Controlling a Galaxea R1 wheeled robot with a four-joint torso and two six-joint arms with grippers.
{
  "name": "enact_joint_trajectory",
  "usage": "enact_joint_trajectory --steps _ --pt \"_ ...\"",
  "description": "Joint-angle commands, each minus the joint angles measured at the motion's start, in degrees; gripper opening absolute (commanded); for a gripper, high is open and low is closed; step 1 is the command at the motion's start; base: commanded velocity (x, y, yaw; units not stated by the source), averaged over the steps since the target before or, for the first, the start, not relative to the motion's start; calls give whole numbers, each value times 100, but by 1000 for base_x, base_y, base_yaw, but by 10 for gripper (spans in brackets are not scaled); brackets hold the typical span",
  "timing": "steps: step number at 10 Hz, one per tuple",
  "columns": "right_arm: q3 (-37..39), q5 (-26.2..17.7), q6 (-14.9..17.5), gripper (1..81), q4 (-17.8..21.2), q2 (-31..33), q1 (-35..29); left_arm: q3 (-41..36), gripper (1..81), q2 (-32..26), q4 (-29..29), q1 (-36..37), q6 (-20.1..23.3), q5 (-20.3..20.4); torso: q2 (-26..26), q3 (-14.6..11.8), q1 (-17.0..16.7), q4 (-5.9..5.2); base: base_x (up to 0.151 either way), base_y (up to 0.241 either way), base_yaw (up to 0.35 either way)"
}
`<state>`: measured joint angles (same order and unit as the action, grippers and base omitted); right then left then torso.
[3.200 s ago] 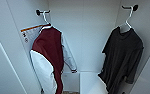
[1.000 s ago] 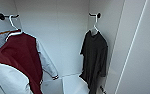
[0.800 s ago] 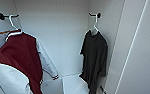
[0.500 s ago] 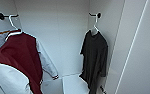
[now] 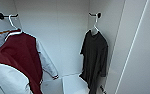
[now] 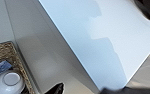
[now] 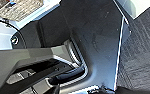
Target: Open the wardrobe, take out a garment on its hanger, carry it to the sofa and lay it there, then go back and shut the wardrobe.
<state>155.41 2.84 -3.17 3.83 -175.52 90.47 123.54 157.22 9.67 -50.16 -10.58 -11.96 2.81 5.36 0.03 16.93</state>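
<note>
Moving left arm, garment (image 5: 94,57) unmoved on hanger (image 5: 94,27)

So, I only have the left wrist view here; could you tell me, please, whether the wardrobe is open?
Observer: Yes, the head view looks straight into the open wardrobe, its interior white.
Operator: Is the black shirt inside?
Observer: Yes, the black shirt hangs on its pale hanger from a hook on the right wall.
Operator: Is anything else hanging there?
Observer: A maroon jacket with white sleeves, on the left.
</note>
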Motion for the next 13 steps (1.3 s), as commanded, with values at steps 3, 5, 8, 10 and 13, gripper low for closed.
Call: enact_joint_trajectory --steps 3,5,8,10,13 --pt "15 -346 9 811 -31 -21 -234 -1033 811 -551 -79 1829 -682 -641 0 2 0 0 0 0 0" --pt "24 -346 9 811 -23 -21 -243 -1113 811 -490 -70 2286 -918 -842 -2 2 0 0 0 0 0" --pt "15 -346 9 811 -22 -12 -261 -1121 811 -226 -61 3077 -1411 -1141 -5 5 7 0 0 0 0" --pt "24 -346 9 811 -22 -12 -270 -1148 811 124 -70 3648 -1832 -1282 -7 6 9 0 0 0 0" --pt "24 -354 1 811 -22 -12 -279 -1148 811 573 -88 4447 -2746 -1274 -9 6 9 0 0 0 0"
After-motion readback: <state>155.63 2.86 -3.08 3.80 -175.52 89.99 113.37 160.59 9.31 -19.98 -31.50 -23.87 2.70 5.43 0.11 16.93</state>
